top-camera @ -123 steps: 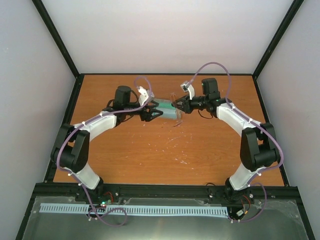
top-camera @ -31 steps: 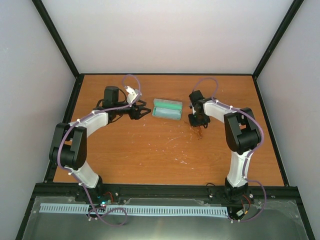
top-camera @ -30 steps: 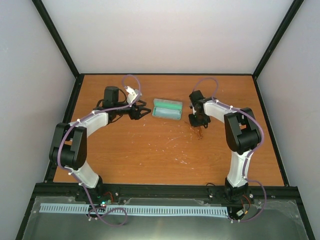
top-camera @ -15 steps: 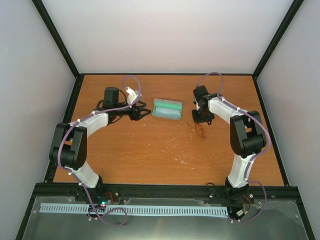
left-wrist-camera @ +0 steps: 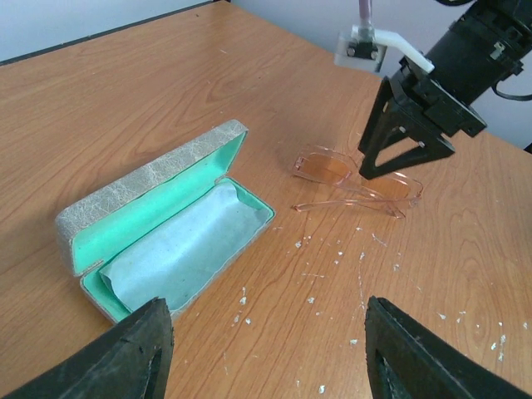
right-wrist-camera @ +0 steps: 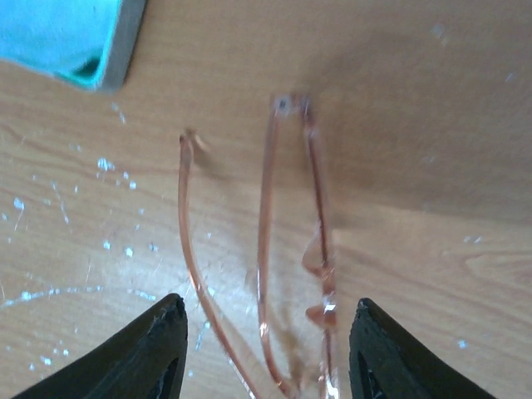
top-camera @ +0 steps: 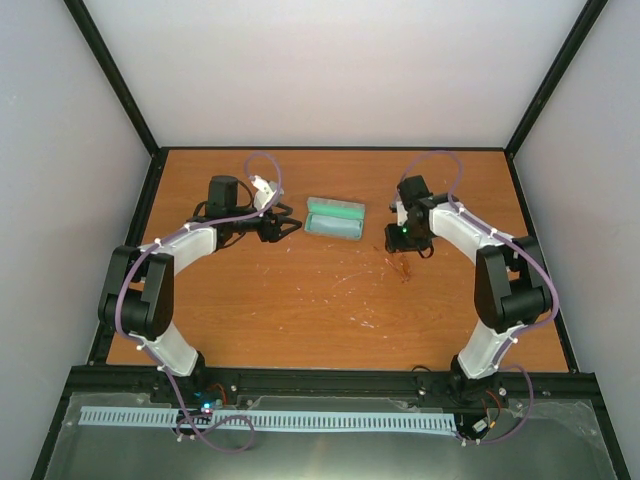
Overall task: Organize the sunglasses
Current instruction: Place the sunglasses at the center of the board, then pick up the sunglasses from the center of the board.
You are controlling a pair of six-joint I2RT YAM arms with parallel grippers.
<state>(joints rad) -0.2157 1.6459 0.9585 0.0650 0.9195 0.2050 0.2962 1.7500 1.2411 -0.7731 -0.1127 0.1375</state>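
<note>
Beside the open glasses case [left-wrist-camera: 166, 233], the right end effector [right-wrist-camera: 268, 316], fingers apart, hovers over the sunglasses [left-wrist-camera: 326, 169]; a careless pinch could bend their thin arms.

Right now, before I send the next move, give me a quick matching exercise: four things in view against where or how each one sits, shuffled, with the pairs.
Things:
1. sunglasses
2. grey case
3. left gripper
4. right gripper

States:
A. open, directly above the sunglasses
B. lid open, pale cloth inside
C. lying on the table beside the case
D. open, on the case's far side from the sunglasses, holding nothing

Pairs: 1-C, 2-B, 3-D, 4-A
</note>
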